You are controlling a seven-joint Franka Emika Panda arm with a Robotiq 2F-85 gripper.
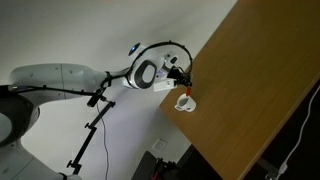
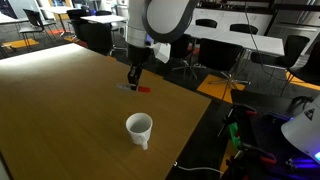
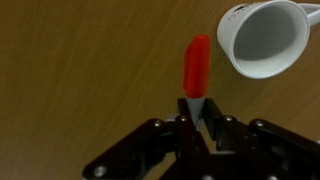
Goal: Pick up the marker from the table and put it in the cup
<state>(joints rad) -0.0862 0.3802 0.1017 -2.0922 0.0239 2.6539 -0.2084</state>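
The red-orange marker (image 3: 196, 66) is held above the brown table (image 3: 80, 70), its paler end pinched between my gripper's (image 3: 195, 108) fingers. In an exterior view the gripper (image 2: 133, 80) stands at the table's far edge, with the marker (image 2: 141, 89) sticking out beside it. The white cup (image 2: 139, 128) stands upright nearer the camera, apart from the gripper. In the wrist view the cup (image 3: 262, 38) is at the top right, beside the marker's tip. In an exterior view the cup (image 1: 185, 102) sits near the table (image 1: 250, 80) corner, under the gripper (image 1: 186, 80).
The table edge (image 2: 190, 100) runs close by the gripper and cup. Office chairs and desks (image 2: 235, 45) stand beyond the table. Cables and electronics (image 2: 265, 140) lie on the floor.
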